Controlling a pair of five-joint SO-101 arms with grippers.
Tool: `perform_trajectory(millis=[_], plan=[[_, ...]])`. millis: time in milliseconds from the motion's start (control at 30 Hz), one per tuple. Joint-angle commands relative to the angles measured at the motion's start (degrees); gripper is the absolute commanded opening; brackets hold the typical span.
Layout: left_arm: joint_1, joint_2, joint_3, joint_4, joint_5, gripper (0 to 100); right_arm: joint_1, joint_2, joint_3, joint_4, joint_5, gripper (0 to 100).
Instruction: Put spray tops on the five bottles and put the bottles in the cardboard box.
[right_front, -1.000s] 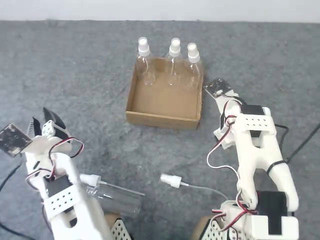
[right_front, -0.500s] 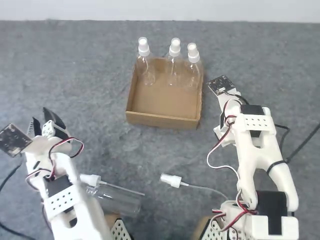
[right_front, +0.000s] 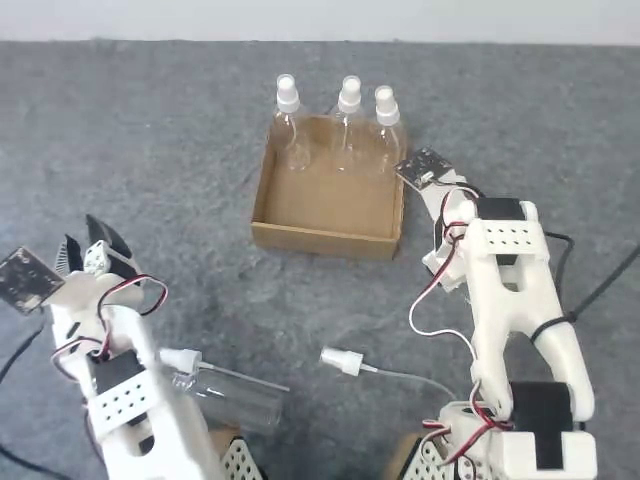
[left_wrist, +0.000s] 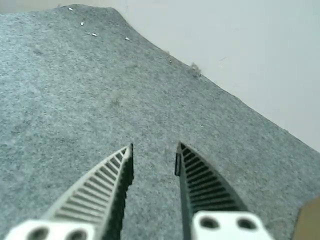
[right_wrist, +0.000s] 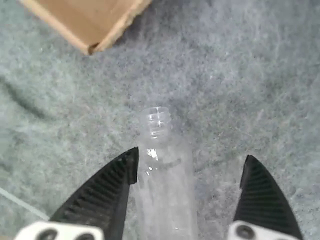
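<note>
1. High view: three capped bottles (right_front: 348, 130) stand inside the cardboard box (right_front: 325, 241), along its far wall; a fourth, uncapped bottle (right_front: 228, 393) lies near left; a loose spray top (right_front: 343, 360) lies near centre on the carpet (right_front: 150, 150).
2. Left wrist view: left gripper (left_wrist: 155, 145) released, over the carpet.
3. Right wrist view: right gripper (right_wrist: 190, 154) released; an uncapped bottle (right_wrist: 162, 165) sits between its fingers, near a corner of the box.

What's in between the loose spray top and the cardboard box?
Nothing but bare grey carpet lies between the loose spray top and the cardboard box. The high view shows it.
</note>
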Motion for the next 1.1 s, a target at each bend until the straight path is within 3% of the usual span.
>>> perform_trajectory(millis=[0,300,933,1067], plan=[[0.2,-1.2,-1.8,-1.8,-0.4,13,-0.5,0.0,-2.8,1.7,6.4,27.1],[0.2,-1.2,-1.8,-1.8,-0.4,13,-0.3,9.4,-2.7,1.5,12.0,27.1],[0.3,-1.2,-1.8,-1.8,-0.4,13,1.8,11.8,-4.1,3.3,9.9,27.0],[0.3,-1.2,-1.8,-1.8,-0.4,13,1.7,11.8,-4.1,3.4,9.9,19.2]])
